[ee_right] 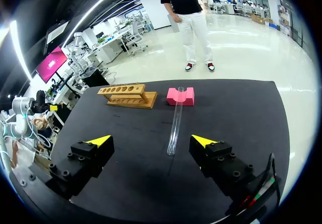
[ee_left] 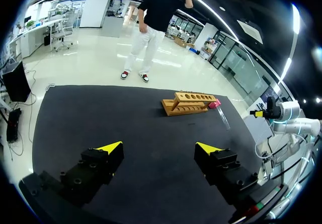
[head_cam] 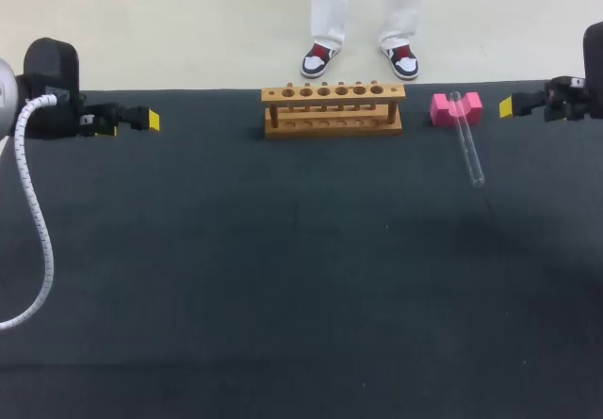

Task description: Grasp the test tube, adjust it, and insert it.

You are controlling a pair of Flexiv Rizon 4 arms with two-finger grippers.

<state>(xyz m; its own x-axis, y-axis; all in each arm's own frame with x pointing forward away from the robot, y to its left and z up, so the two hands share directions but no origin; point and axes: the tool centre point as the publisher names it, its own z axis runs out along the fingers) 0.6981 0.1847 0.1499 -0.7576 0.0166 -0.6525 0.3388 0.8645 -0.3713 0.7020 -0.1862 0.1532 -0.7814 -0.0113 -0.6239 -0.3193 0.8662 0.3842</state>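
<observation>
Head view: my left gripper [head_cam: 148, 120] sits at the upper left of the frame, over the far left edge of the dark table [head_cam: 283, 278], its yellow tip turned toward the middle. A white ribbed cable [head_cam: 38, 212] hangs from that arm down the left edge of the frame. My right gripper [head_cam: 506, 106] is at the upper right, its yellow tip also turned inward.

The wooden rack [head_cam: 333, 108] stands in the upper middle of the frame, near the table's far edge, with a row of holes along its top bar. Just right of it, apart from it, lies a pink block [head_cam: 441, 108]. The test tube [head_cam: 468, 144] is clear and lies at a slant. One end rests in the notch on top of the pink block and the other end is on the table, nearer the camera and slightly to the right.

In the left wrist view my fingers stand wide apart, open, over bare table. The rack, block and tube are well ahead of them.

In the right wrist view my fingers are likewise spread open. The tube lies ahead of them, lined up with the gap between them but touching neither. The pink block is beyond it and the rack beside the block.
</observation>
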